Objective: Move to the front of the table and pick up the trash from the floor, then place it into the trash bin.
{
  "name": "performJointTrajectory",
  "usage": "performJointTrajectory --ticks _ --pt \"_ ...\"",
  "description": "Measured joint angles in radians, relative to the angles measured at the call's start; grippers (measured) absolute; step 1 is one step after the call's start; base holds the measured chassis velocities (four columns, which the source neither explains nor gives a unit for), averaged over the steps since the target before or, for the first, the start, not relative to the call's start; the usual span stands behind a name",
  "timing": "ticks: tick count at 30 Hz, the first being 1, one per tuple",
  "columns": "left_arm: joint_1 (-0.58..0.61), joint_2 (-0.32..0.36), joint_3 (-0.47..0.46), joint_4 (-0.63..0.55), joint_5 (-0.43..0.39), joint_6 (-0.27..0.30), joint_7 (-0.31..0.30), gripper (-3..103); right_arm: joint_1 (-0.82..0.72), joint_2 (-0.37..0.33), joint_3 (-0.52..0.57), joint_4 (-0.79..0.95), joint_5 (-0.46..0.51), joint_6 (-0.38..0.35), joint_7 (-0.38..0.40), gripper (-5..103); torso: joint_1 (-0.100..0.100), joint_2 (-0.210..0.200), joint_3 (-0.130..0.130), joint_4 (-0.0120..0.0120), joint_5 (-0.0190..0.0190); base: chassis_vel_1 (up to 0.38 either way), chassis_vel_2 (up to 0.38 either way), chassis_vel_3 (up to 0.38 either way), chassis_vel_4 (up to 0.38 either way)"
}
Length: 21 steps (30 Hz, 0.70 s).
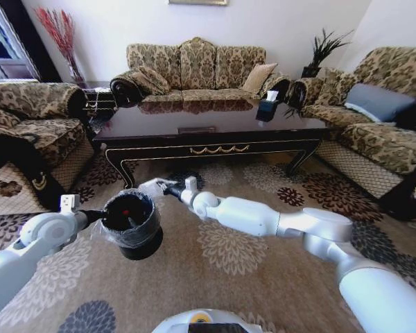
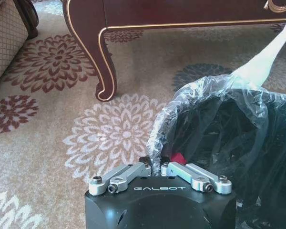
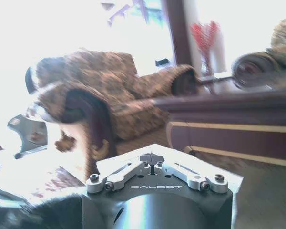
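The left pincer (image 2: 155,164) is clamped on the rim of the trash bin (image 1: 130,220), holding the black bucket with its crinkled clear liner above the floor (image 1: 229,291). A small red piece (image 1: 125,211) lies inside the bin. The right pincer (image 1: 168,187) hangs clenched just beside the bin's far rim, holding a crumpled white tissue (image 1: 152,186) at its tips. The dark glossy coffee table (image 1: 208,132) stands beyond both, on the flowered carpet

Patterned brown damask sofas (image 1: 194,66) are ringing the room, daylight is glaring off white walls (image 1: 263,28).
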Motion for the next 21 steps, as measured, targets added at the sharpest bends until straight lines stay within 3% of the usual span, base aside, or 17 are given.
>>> performJointTrajectory --ticks 8,14,21 --pt "-0.001 0.010 -0.008 0.000 -0.002 0.001 -0.001 3 0.033 -0.018 -0.001 0.031 0.060 0.012 -0.089 0 0.000 0.000 0.000 0.0001 0.0000 0.000 0.000 0.000 0.000" --pt "-0.001 0.017 -0.018 0.001 -0.006 0.001 -0.002 3 0.038 -0.053 -0.024 0.134 0.186 -0.022 -0.132 0 0.000 0.000 0.000 -0.0002 0.0000 0.000 0.000 0.000 0.000" --pt "-0.002 0.018 -0.020 -0.002 -0.009 0.002 -0.005 3 0.037 -0.047 -0.092 0.169 0.186 -0.023 -0.166 0 0.000 0.000 0.000 0.0001 0.0000 0.000 0.000 0.000 0.000"
